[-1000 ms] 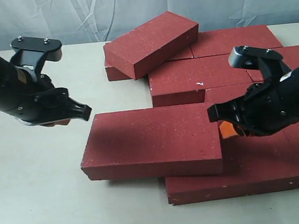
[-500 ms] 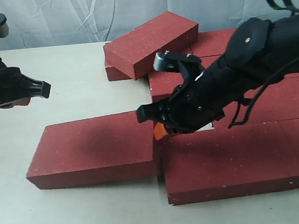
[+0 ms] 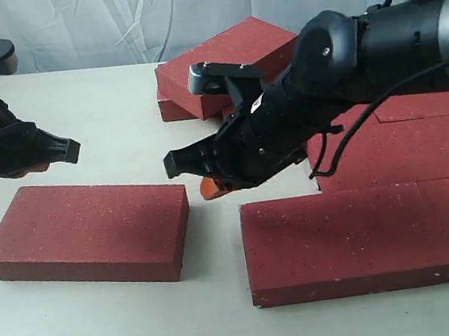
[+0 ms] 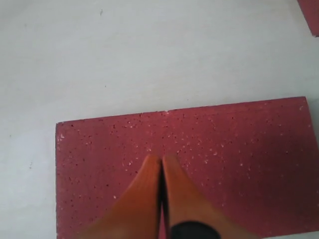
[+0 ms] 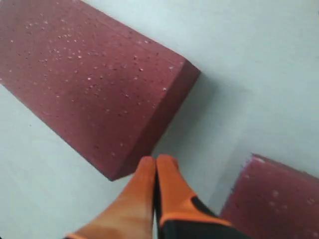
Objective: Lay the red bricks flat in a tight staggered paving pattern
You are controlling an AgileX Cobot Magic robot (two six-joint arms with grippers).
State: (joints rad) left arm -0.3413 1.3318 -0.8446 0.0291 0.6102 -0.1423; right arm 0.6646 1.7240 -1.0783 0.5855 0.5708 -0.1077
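A loose brick (image 3: 86, 232) is lying flat on the table (image 3: 119, 99) at nine o'clock of the paved bricks (image 3: 354, 238), apart from them. The right gripper (image 3: 210, 187) and left gripper (image 4: 160, 164) are hovering by it, fingers pressed together, seemingly for nudging rather than gripping.

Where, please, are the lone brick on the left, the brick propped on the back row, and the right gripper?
lone brick (image 3: 88, 220), exterior view, middle of its top face.
propped brick (image 3: 224, 54), exterior view, its top face.
right gripper (image 5: 155, 163), right wrist view, between the orange fingertips.
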